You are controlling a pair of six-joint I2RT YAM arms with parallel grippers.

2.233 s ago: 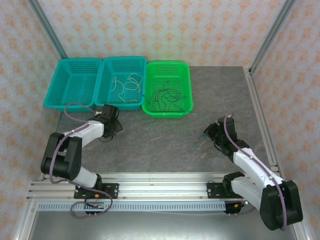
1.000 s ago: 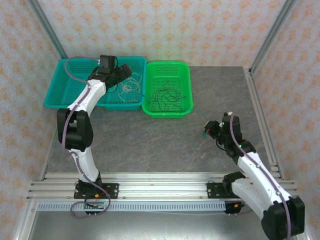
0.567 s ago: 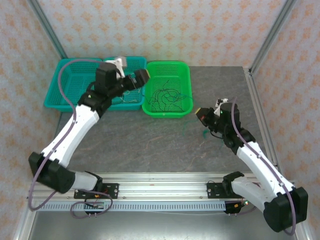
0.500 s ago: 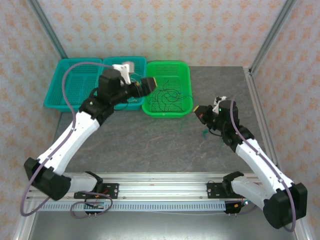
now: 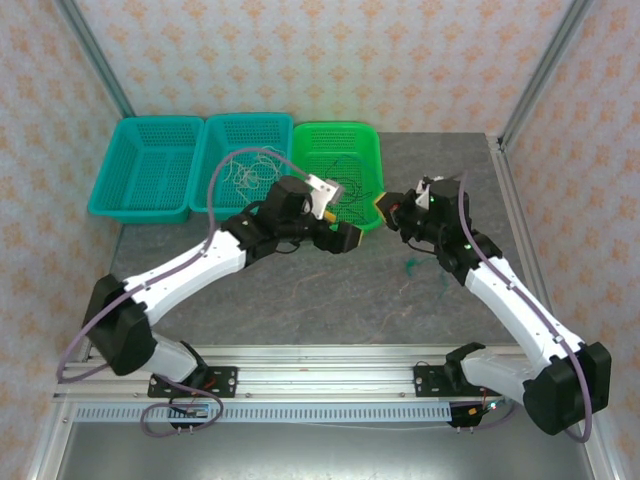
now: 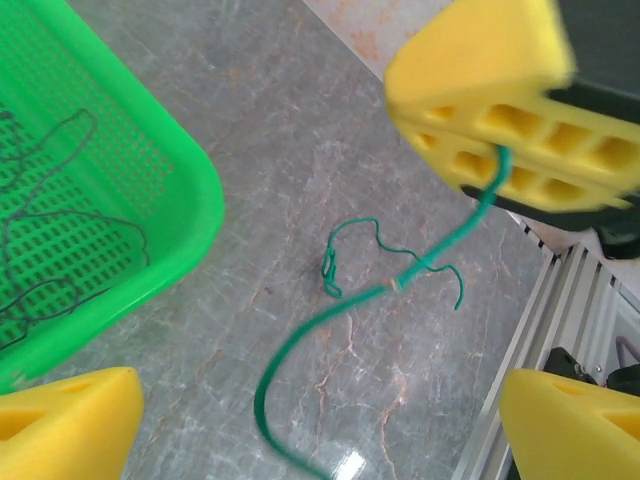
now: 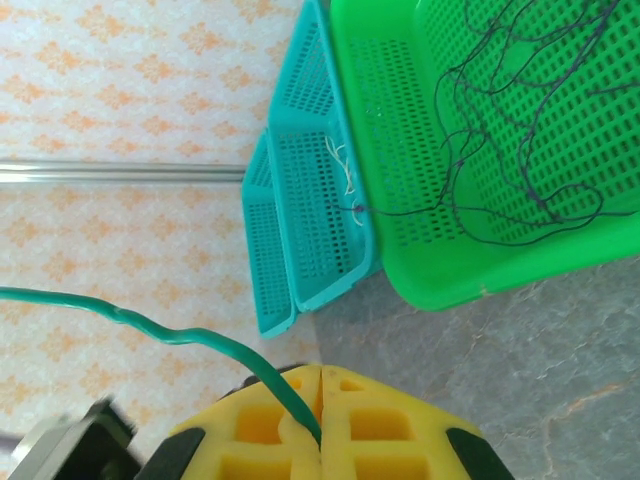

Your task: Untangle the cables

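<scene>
A green cable (image 6: pixel 319 316) hangs from my right gripper (image 5: pixel 383 208), whose yellow pads (image 6: pixel 500 100) are shut on it. Another green cable curls on the grey table (image 5: pixel 412 265). In the right wrist view the green cable (image 7: pixel 215 343) runs into the closed right gripper (image 7: pixel 320 420). My left gripper (image 5: pixel 347 238) is close to the right one, left of it and open, with the cable passing between its spread fingertips (image 6: pixel 60 425) untouched. Black cables (image 7: pixel 520 130) lie in the green basket (image 5: pixel 345 145). Cream cables (image 5: pixel 245 175) lie in the middle teal basket (image 5: pixel 215 130).
A second teal basket (image 5: pixel 145 165) stands at the far left. The three baskets line the back of the table (image 5: pixel 300 300). Metal frame posts rise at the back corners, and a rail (image 5: pixel 320 365) runs along the near edge.
My left arm has swung up from the table in front of the middle teal basket to near the front edge of the green basket. My right gripper has carried the green cable up and left, toward the left gripper.
</scene>
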